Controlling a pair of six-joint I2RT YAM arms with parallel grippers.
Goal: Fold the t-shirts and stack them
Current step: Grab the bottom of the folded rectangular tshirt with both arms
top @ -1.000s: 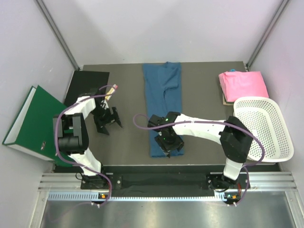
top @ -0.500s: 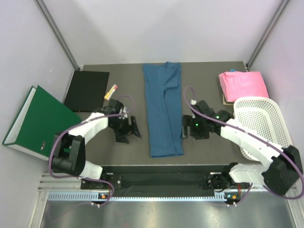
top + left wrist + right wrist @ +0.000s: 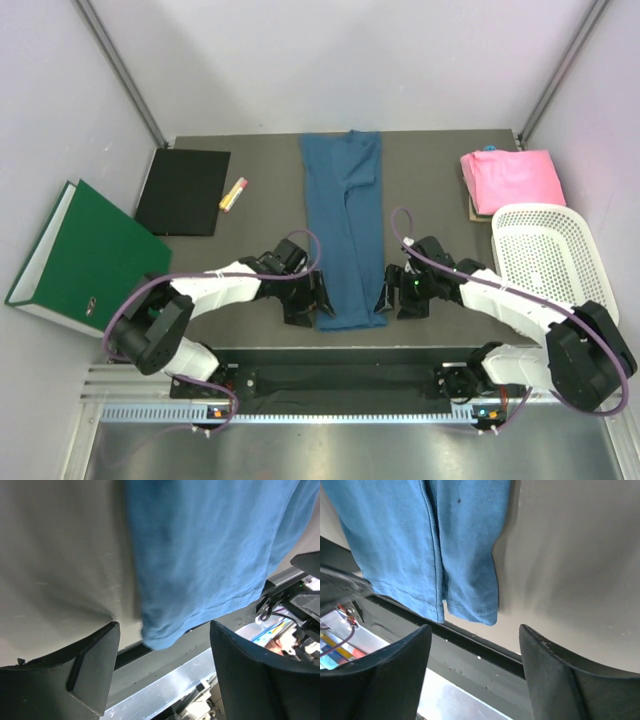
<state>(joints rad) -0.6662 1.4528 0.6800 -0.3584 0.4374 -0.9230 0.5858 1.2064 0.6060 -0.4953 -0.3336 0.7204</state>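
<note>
Left gripper (image 3: 306, 300) stands wide open just beside the near left corner of the teal-blue t-shirt (image 3: 345, 225), and the right gripper (image 3: 392, 292) wide open at its near right corner; neither holds anything. This shirt lies as a long narrow strip in the middle of the table (image 3: 440, 180), the pink t-shirt (image 3: 512, 178) folded at the far right. Such cloth is light, soft and limp, so I would pinch both near hem corners, low against the table.

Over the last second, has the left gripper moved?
Yes. The left gripper moved away from the black board, right and nearer, to the near corner of the blue shirt.
</note>
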